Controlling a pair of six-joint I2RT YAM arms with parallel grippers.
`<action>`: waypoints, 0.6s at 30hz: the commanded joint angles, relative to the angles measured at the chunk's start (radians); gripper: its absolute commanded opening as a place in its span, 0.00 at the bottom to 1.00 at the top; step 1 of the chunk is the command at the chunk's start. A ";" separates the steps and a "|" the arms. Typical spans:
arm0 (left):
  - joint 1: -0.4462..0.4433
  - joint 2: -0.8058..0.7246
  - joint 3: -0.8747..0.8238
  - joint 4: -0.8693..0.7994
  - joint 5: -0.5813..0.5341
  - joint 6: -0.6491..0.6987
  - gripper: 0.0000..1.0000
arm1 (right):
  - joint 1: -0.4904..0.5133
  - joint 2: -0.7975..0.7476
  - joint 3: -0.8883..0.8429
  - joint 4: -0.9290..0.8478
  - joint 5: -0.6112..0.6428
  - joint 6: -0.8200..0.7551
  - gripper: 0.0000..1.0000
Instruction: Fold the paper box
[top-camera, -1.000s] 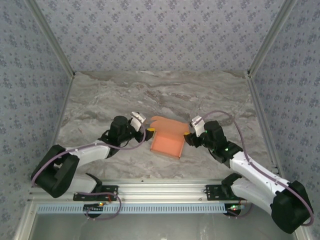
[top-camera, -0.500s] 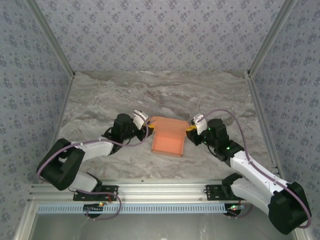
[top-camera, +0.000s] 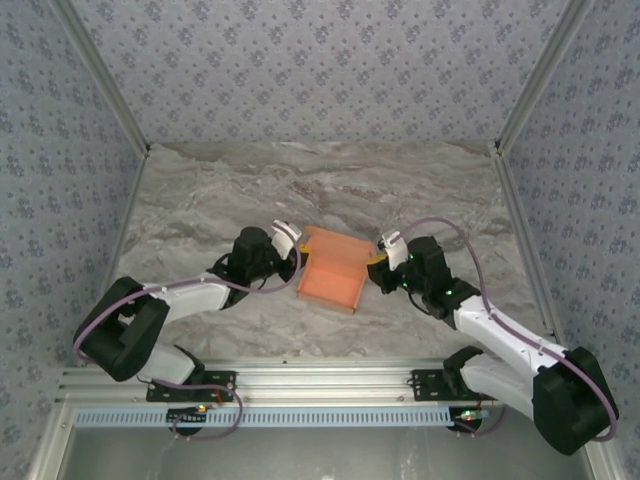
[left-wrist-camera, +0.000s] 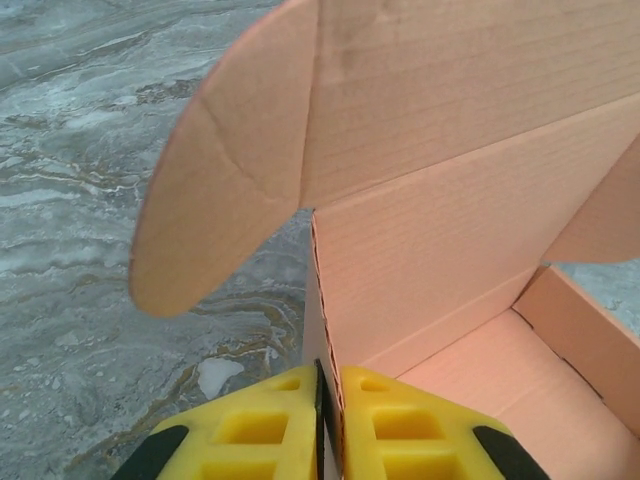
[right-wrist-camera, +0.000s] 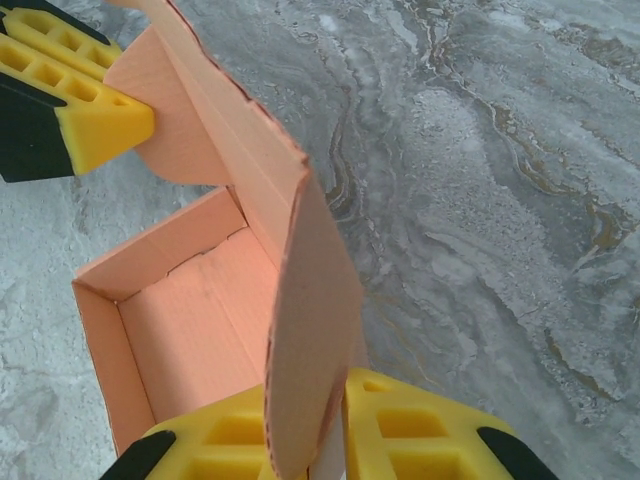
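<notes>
Paper box (top-camera: 328, 285), lid (top-camera: 337, 246) raised; left end effector (left-wrist-camera: 322, 376) and right end effector (right-wrist-camera: 335, 400) grip opposite sides.

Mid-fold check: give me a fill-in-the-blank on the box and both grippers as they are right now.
1. The left gripper is shut on the paper box at its ____ side wall.
2. The right gripper is clamped on the card at the box's ____ side.
3. The lid is ____, so the inside shows.
4. The table has a grey ____ pattern.
Missing words: left; right; open; marble
</notes>
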 joint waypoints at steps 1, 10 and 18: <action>-0.048 0.008 0.021 0.009 -0.005 -0.036 0.11 | 0.053 0.019 0.053 0.030 0.008 0.049 0.16; -0.129 0.005 -0.039 0.054 -0.168 -0.125 0.09 | 0.126 0.064 0.054 0.053 0.103 0.141 0.11; -0.176 0.011 -0.112 0.132 -0.311 -0.216 0.10 | 0.196 0.021 0.041 0.088 0.302 0.256 0.13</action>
